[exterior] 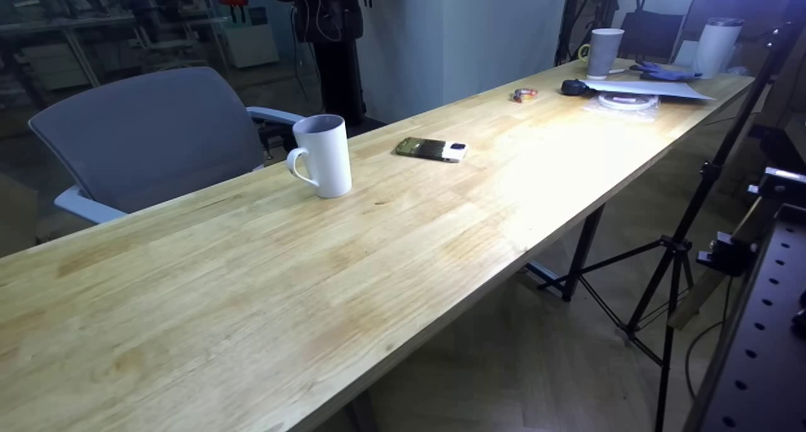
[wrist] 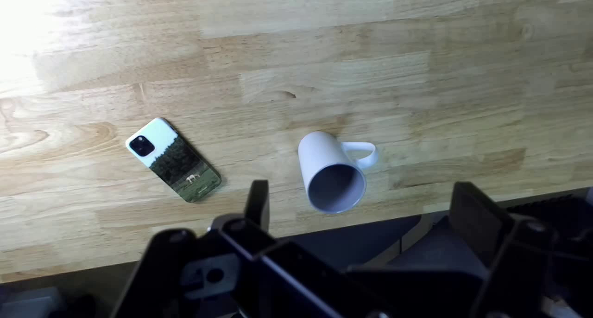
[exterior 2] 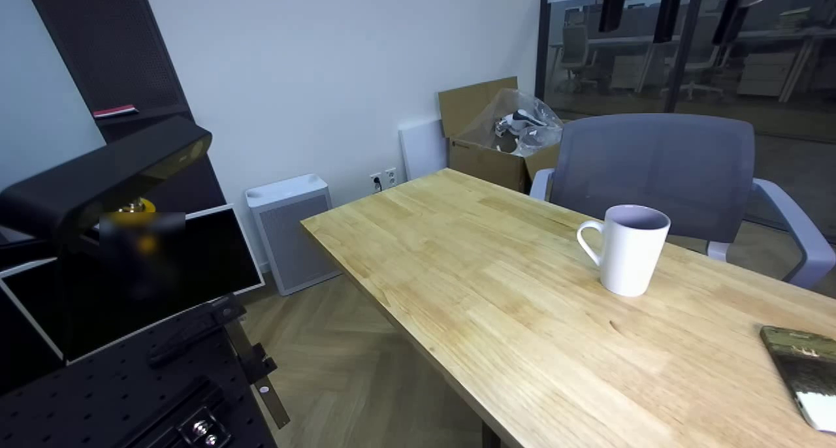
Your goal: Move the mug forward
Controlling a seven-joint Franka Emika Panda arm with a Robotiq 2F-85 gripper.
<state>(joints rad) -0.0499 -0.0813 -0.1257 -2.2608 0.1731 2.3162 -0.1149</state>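
My gripper (wrist: 362,186) hangs spread wide and empty, higher than the white mug (exterior: 332,158) upright on the table (exterior: 252,293) near the chair (exterior: 151,136), in what I judge the approach, the next move calling for a centred descent astride its body.

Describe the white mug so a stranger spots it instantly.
Start at the long wooden table, then the gray chair beside it. Near that chair, a white mug stands upright. Unlike the flat phone nearby, it is tall; unlike the far cup, its handle is white, not yellow.
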